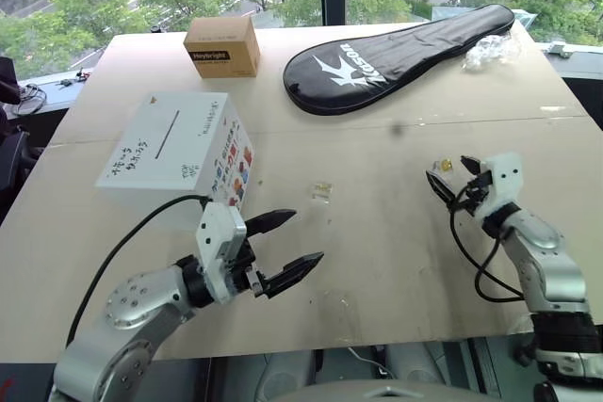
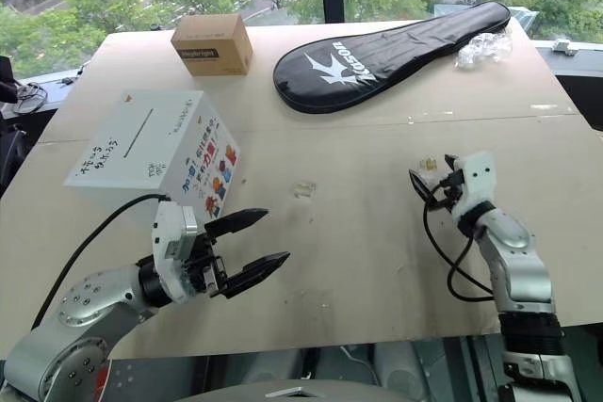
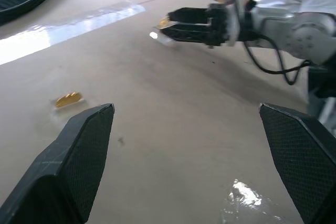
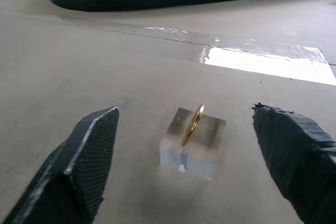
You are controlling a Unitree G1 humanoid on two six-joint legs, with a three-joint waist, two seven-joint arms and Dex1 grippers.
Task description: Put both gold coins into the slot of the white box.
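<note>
Right hand (image 4: 184,166) spread, fingers either side of a gold coin (image 4: 192,125) standing on edge in a small clear block (image 4: 192,142) on the counter (image 1: 396,251). Left hand (image 1: 290,245) spread too, empty, above the counter near the white box (image 1: 179,148). Second gold coin (image 3: 68,99) in another small clear block on the counter between the two hands.

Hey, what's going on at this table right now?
A two-armed robot is going after two gold coins. Its right gripper is open around one coin, which stands on edge in a small clear block, not yet gripped. The other coin sits in another clear block on the table ahead of the open, empty left gripper. The white box with its slot waits nearby.
</note>
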